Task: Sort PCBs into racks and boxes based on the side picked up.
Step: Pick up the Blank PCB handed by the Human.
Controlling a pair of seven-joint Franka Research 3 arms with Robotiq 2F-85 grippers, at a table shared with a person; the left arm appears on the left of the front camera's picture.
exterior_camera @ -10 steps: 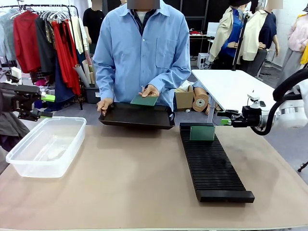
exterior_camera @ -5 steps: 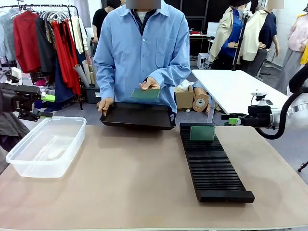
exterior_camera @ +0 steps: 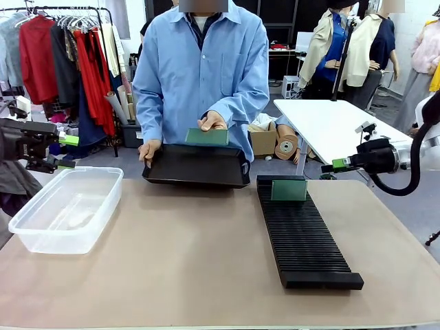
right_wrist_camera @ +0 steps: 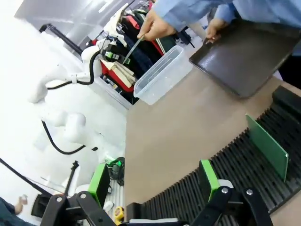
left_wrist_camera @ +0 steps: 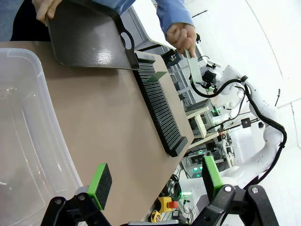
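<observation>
A person at the far side pinches a green PCB in one hand, just above a shallow black tray held with the other hand. Another PCB stands upright in the far end of the long black slotted rack. My right gripper hovers open and empty to the right of that rack end, above table height. In its wrist view the standing PCB lies ahead of the open fingers. My left gripper is open and empty, above the far left corner of the clear box.
In the left wrist view the clear box lies at the left side, with the tray and rack beyond. The brown tabletop is bare between box and rack. A white table and clothes rails stand behind.
My right gripper has drawn back to the right, away from the rack's far end. The person has raised the held PCB slightly above the tray. The left arm has not moved.
</observation>
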